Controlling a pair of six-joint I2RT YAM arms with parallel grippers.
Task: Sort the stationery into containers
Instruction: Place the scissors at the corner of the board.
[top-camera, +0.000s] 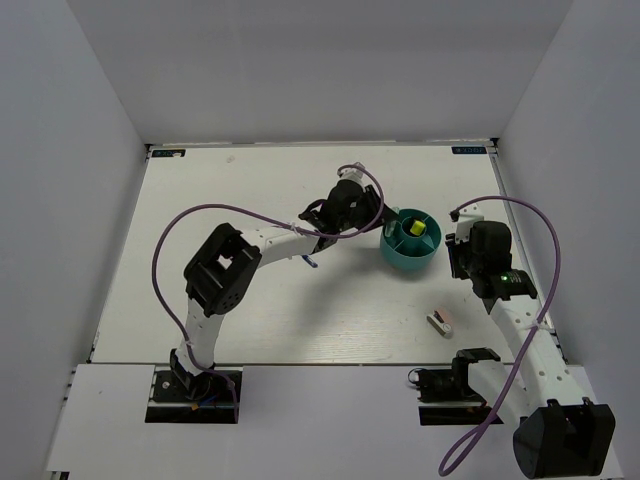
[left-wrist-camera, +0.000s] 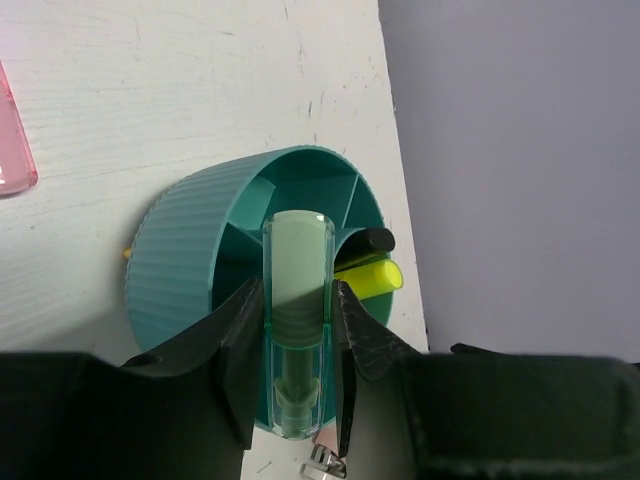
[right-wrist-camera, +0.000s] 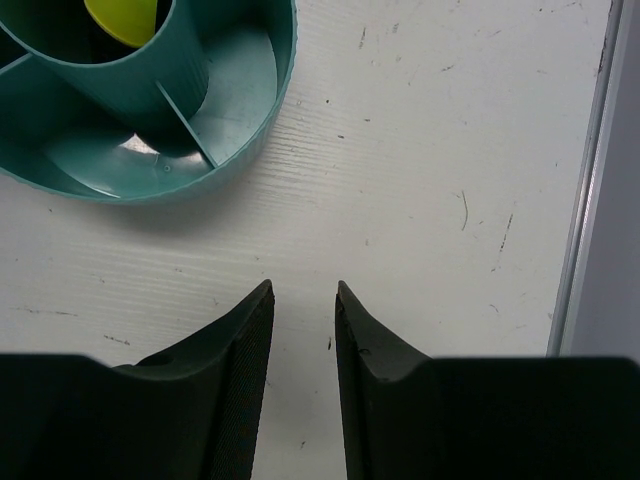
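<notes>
We see two arms of one make. The left arm (top-camera: 285, 237) and the right arm (top-camera: 525, 335) both have white links joined by chunky black joint housings. A purple cable (top-camera: 165, 250) runs along the left arm and a second purple cable (top-camera: 548, 230) along the right. A small green light (top-camera: 507, 278) glows on the right arm. The left claw (left-wrist-camera: 297, 300) and right claw (right-wrist-camera: 303, 290) each have two black, wedge-shaped fingers with finely textured inner faces. Both bases (top-camera: 195, 385) are black.
</notes>
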